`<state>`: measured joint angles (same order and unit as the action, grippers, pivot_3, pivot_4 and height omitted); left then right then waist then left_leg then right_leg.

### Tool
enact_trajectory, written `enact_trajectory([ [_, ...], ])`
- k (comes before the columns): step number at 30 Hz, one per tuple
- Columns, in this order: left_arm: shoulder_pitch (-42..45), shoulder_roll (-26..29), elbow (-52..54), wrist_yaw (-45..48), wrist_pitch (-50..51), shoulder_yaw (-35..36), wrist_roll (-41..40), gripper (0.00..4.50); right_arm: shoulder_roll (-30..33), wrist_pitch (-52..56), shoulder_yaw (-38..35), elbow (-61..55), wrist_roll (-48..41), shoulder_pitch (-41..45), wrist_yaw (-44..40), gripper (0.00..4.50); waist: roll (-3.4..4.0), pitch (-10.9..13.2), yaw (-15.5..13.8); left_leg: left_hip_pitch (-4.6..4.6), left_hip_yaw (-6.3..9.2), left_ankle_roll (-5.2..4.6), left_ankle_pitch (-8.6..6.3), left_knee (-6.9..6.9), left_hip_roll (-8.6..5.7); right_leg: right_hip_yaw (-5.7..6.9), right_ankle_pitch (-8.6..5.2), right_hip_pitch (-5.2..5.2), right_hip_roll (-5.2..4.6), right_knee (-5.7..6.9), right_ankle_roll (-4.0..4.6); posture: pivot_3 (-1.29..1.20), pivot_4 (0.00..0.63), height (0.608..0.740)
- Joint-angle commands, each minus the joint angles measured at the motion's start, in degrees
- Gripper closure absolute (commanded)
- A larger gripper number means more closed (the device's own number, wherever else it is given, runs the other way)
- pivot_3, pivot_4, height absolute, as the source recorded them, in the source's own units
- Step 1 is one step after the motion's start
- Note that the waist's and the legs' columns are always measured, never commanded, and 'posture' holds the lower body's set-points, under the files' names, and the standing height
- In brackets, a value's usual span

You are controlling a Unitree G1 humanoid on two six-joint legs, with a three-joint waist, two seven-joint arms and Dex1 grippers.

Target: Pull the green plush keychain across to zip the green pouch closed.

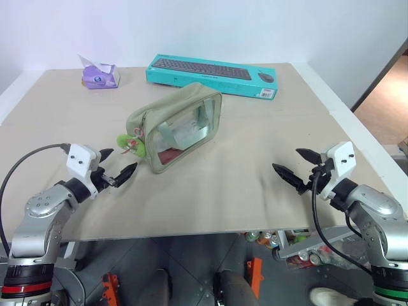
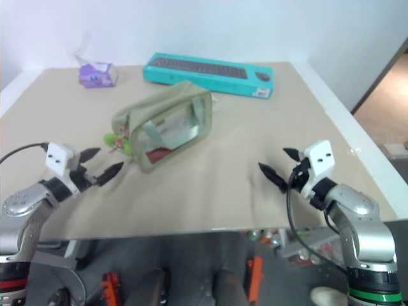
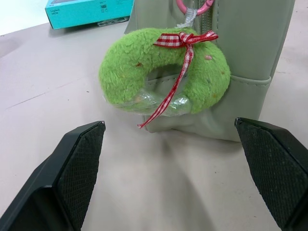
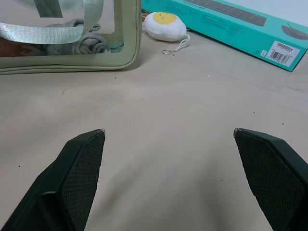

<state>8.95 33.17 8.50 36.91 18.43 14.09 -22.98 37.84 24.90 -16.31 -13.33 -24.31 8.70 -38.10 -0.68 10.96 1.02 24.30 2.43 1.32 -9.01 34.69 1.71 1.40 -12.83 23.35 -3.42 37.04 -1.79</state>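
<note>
From the head cameras, the pouch (image 1: 175, 127) stood upright near the middle of the table (image 1: 210, 191), its clear window facing the robot and its zipper end turned toward the robot's left. The keychain (image 1: 131, 145) hung at that end, clear of the tabletop. Behind the pouch lay a teal box (image 1: 212, 75), and toward the far left corner sat a purple tissue pack (image 1: 100, 75). The left gripper (image 1: 116, 167) hovered just beside the keychain, fingers spread wide and empty. The right gripper (image 1: 297, 167) hung well apart from the pouch on the robot's right, also spread and empty.

In the left wrist view, the keychain (image 3: 163, 72) was a fuzzy lime ring tied with a red checked ribbon (image 3: 184, 41), hooked by a pink clip (image 3: 192, 8) to the zipper at the pouch's end panel (image 3: 250, 53). Both black fingers (image 3: 67, 178) stood short of it, touching nothing.

In the right wrist view, the pouch's window side (image 4: 62, 33) showed ahead, a white-and-yellow plush (image 4: 165, 25) lay beside its corner, and the box (image 4: 231, 24) lay beyond. The fingers (image 4: 72, 178) stood parted over bare table.
</note>
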Motion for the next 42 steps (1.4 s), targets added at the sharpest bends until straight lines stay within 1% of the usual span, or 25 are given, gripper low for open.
enact_trajectory([
  [1, -0.5, 0.4, 1.2, 0.8, -1.6, 1.6, -0.9, 0.02, 0.8, 0.1, -0.3, -2.1, -0.4, 1.2, 0.0, 0.06, 0.00, 0.0, 0.0, 0.00, 0.00, 0.00, 0.00, 0.00, 0.00, 0.00, 0.00, 0.00, 0.00, 0.00, 0.00, 0.00, 0.150, 0.740],
  [9, -1.4, -0.8, 1.4, 1.7, -1.6, 2.3, -3.2, 0.02, 1.7, -0.3, 0.8, -1.9, 0.1, 2.1, -1.4, 0.06, 0.00, 0.0, 0.0, -0.03, -0.05, 0.00, 0.00, 0.00, 0.02, -0.03, 0.01, 0.00, 0.00, 0.00, -0.01, 0.00, 0.150, 0.740],
  [17, -1.2, 0.3, 1.9, 1.9, -3.7, 5.2, -3.8, 0.02, 1.8, 1.2, 1.6, -1.6, -2.9, 2.9, -5.0, 0.06, 0.00, 0.0, 0.0, -0.02, -0.06, 0.00, 0.00, 0.00, 0.04, -0.04, 0.01, 0.01, 0.02, 0.00, 0.00, 0.00, 0.150, 0.740],
  [20, 4.7, 4.2, 6.2, 4.6, 0.8, 5.6, -8.8, 0.02, 3.4, 3.6, 2.9, -3.9, -6.3, 4.2, -9.3, 0.06, -0.18, 0.1, 0.0, -0.01, -0.05, 0.00, 0.00, 0.01, 0.05, -0.02, 0.02, 0.03, 0.03, 0.01, 0.02, 0.00, 0.150, 0.740],
  [22, 10.7, 7.0, 6.8, 7.0, 3.9, 3.5, -11.0, 0.02, 4.1, 4.1, 3.8, -4.6, -6.8, 5.7, -10.3, 0.06, -0.23, 0.1, -0.2, 0.03, 0.04, 0.01, 0.00, 0.07, 0.07, 0.08, 0.03, 0.01, 0.04, 0.00, 0.03, 0.00, 0.150, 0.740],
  [25, 17.4, 8.3, 7.2, 9.5, 8.6, -0.4, -13.7, 0.02, 4.2, 3.6, 4.6, -4.4, -5.9, 7.7, -10.0, 0.06, -0.23, 0.1, -0.2, 0.02, -0.03, 0.01, 0.00, 0.12, 0.06, 0.05, 0.05, -0.06, 0.01, -0.01, 0.00, 0.00, 0.150, 0.740],
  [27, 20.6, 7.7, 7.5, 9.5, 10.6, -3.5, -13.5, 0.02, 4.1, 3.5, 4.9, -4.1, -5.4, 8.8, -9.7, 0.06, -0.23, 0.1, -0.1, 0.02, -0.16, 0.04, -0.01, 0.11, 0.03, -0.05, 0.06, -0.06, -0.01, -0.05, -0.05, 0.00, 0.150, 0.740],
  [29, 23.4, 5.9, 7.0, 7.8, 11.7, -6.8, -12.0, 0.02, 4.0, 3.4, 5.1, -3.7, -4.8, 9.9, -9.3, 0.06, -0.23, 0.1, -0.1, 0.01, -0.24, 0.12, -0.07, 0.11, 0.03, -0.15, 0.11, -0.04, 0.00, -0.05, -0.27, 0.00, 0.150, 0.740],
  [32, 25.6, 3.0, 5.0, 4.2, 13.4, -8.8, -10.2, 0.02, 3.9, 3.3, 5.3, -3.4, -4.2, 10.7, -8.9, 0.06, -0.26, 0.1, 0.0, 0.05, -0.25, 0.14, -0.09, 0.10, 0.04, -0.20, 0.14, 0.02, 0.06, -0.04, -0.37, 0.00, 0.150, 0.740],
  [35, 26.6, -0.7, 5.2, -1.6, 16.5, -8.2, -10.7, 0.02, 4.1, 3.3, 4.7, -3.6, -4.0, 10.6, -8.5, 0.06, -0.26, 0.1, 0.1, 0.02, -0.27, 0.12, -0.10, 0.10, 0.06, -0.24, 0.14, 0.02, 0.10, -0.03, -0.37, 0.00, 0.150, 0.740],
  [37, 26.6, -2.8, 7.6, -4.7, 18.4, -6.4, -13.0, 0.02, 4.1, 3.6, 4.3, -4.0, -4.0, 10.3, -8.1, 0.06, -0.26, 0.1, 0.1, 0.01, -0.28, 0.12, -0.10, 0.10, 0.07, -0.26, 0.14, 0.02, 0.12, -0.02, -0.37, 0.00, 0.150, 0.740],
  [39, 26.7, -3.8, 9.1, -6.4, 19.8, -5.2, -14.4, 0.02, 4.2, 3.8, 4.0, -4.2, -4.1, 10.1, -8.0, 0.06, -0.28, 0.1, 0.1, 0.01, -0.29, 0.12, -0.10, 0.11, 0.07, -0.28, 0.15, 0.02, 0.11, -0.01, -0.38, 0.00, 0.150, 0.740],
  [42, 25.8, -3.7, 11.9, -8.0, 20.4, -4.5, -14.4, 0.02, 4.3, 4.2, 3.4, -5.3, -4.6, 9.0, -7.5, 0.06, -0.28, 0.1, 0.1, -0.01, -0.35, 0.12, -0.10, 0.13, 0.07, -0.35, 0.17, 0.02, 0.11, -0.01, -0.41, 0.00, 0.150, 0.740],
])
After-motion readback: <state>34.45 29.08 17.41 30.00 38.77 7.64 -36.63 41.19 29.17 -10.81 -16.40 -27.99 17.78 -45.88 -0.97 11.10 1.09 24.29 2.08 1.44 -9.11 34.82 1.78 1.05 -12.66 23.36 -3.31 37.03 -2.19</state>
